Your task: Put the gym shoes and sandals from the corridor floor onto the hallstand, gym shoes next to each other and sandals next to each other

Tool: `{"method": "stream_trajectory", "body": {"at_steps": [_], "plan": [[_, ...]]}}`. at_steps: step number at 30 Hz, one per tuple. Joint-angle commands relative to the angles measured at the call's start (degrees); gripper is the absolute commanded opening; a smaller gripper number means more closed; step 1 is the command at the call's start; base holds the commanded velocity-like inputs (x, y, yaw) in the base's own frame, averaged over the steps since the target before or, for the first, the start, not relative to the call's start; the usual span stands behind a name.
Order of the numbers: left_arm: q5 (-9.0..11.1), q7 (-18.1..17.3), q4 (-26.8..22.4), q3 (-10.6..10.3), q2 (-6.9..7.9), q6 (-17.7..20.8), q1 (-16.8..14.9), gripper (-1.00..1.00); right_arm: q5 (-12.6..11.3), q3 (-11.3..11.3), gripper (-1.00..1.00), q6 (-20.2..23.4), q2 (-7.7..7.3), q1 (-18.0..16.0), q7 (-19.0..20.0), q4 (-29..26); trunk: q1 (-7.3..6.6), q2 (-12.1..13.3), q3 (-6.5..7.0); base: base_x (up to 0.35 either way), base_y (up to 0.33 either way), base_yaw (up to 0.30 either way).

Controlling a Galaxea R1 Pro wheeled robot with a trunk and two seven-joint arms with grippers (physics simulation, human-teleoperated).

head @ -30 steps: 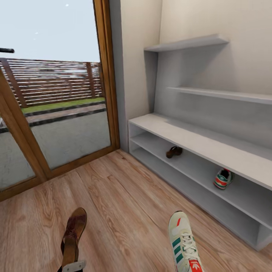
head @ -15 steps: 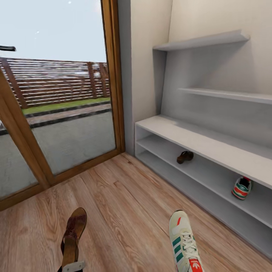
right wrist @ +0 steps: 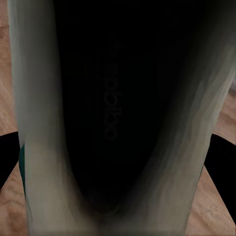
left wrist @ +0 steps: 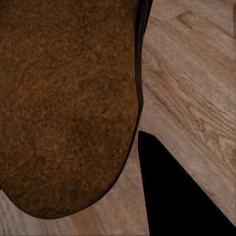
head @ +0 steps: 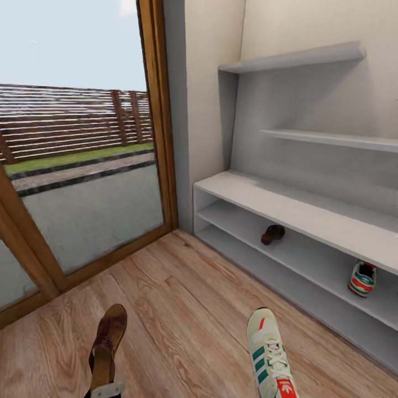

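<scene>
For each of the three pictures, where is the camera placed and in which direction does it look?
Head view: from the robot's head, forward and down at the hallstand, glass door and floor; a white end effector part grips the held sandal.
Left wrist view: along the left arm, close on the sandal's insole; a dark finger shows.
Right wrist view: along the right arm, into the held gym shoe.
Shared: both held shoes, and the floor.
</scene>
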Motion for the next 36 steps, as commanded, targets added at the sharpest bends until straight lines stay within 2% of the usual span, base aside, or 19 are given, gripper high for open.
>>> {"method": "stream_trajectory", "body": {"at_steps": [1,19,36], "plan": [[-0.4,0.2,0.1,0.1,-0.04,-0.1,0.0,-1.0,0.6,-0.2,-1.0,0.0,0.06,0.0,-0.2,-0.1,0.02,0.0,-0.04,0.245,0.248,-0.264],[-0.4,0.2,0.1,0.1,-0.04,-0.1,0.0,-1.0,0.5,-0.3,-1.0,0.0,0.06,0.0,-0.2,-0.1,0.02,0.0,-0.4,0.229,0.262,-0.265],[-0.5,0.2,0.1,0.1,-0.04,-0.1,0.0,-1.0,0.5,-0.3,-1.0,0.0,0.06,0.0,-0.2,-0.1,0.02,0.0,-0.79,0.143,0.311,-0.265]]}}
